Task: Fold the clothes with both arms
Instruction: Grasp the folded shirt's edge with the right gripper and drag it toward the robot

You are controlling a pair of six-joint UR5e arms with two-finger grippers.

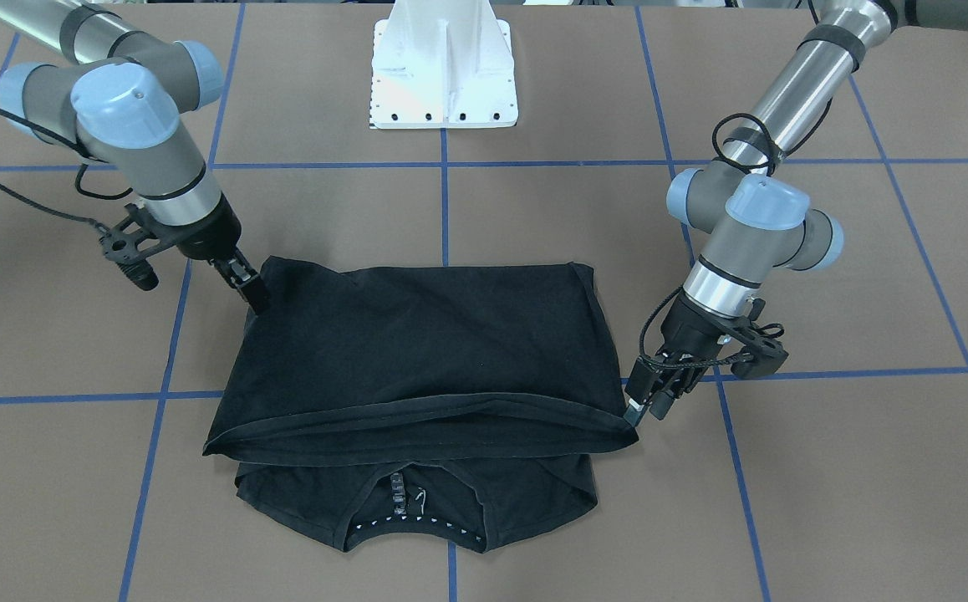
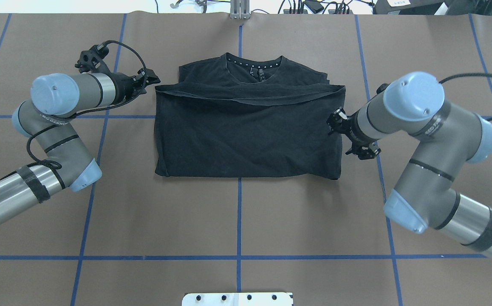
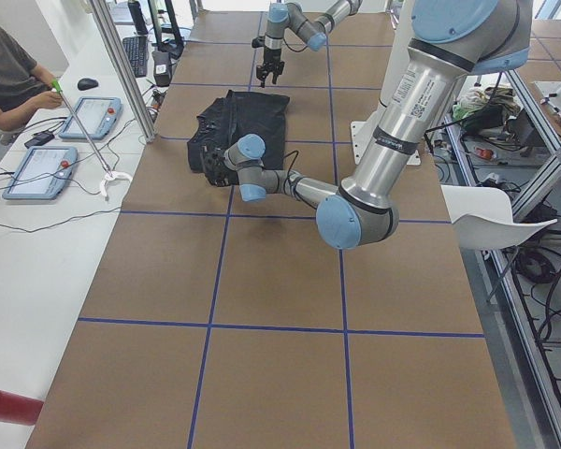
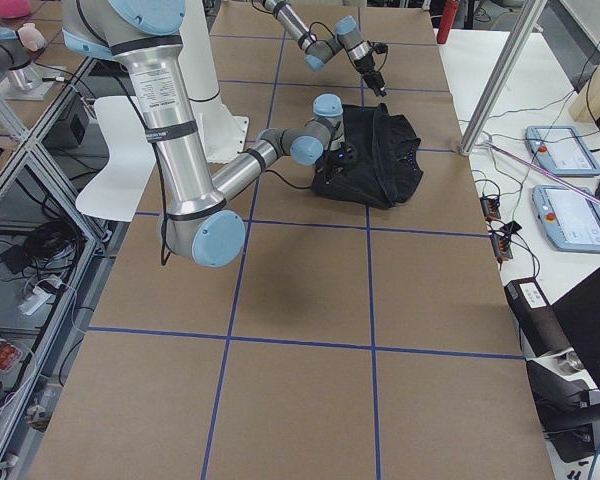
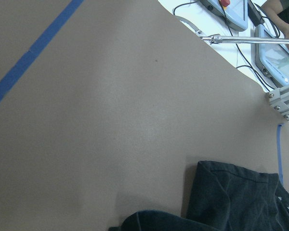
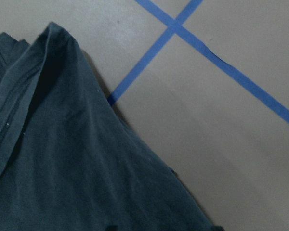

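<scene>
1 blk T-shirt (image 2: 246, 136) btwn 2 arms (image 2: 72, 91) (image 2: 399, 114)

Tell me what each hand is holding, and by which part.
Cannot tell for sure: the left hand is at the folded hem corner of the T-shirt, the right hand at its side edge.

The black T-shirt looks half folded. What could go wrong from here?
The left gripper sits at the corner of the folded-over hem; pulling away, it might drag that layer off. The right gripper is close against the opposite edge of the T-shirt and could bunch it. The hem runs uneven, so a further fold may come out crooked.
</scene>
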